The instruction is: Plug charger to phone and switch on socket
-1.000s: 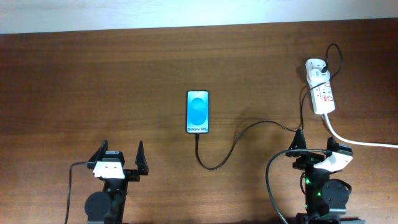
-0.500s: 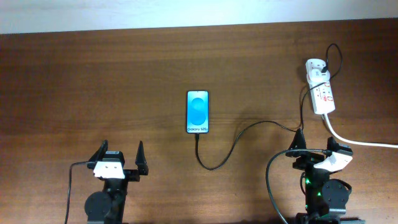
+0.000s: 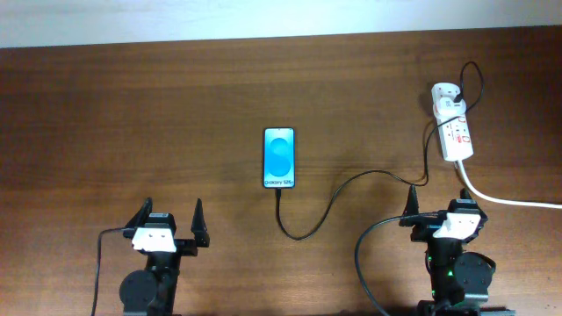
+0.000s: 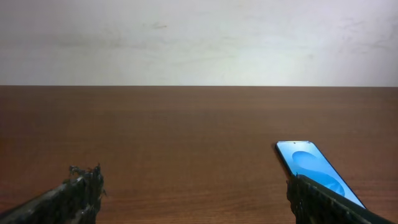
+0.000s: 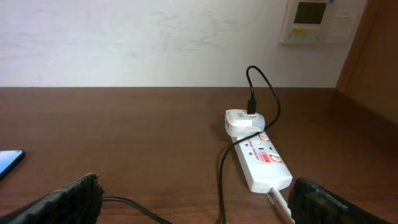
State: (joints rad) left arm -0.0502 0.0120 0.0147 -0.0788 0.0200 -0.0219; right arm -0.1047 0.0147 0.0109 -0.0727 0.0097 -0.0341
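Note:
The phone lies screen up, lit blue, at the table's middle; it also shows in the left wrist view. The thin black charger cable runs from the phone's near edge in a loop to the white adapter on the socket at the far right. The socket and cable lie ahead of my right gripper, which is open and empty. My left gripper is open and empty, near the front edge, left of the phone.
The thick white cord runs from the socket off the right edge, passing close to my right gripper. A wall panel hangs behind the table. A wooden board stands at the far right.
My right gripper has turned and shifted slightly left at the front edge. The left arm, phone, cable and socket have not moved.

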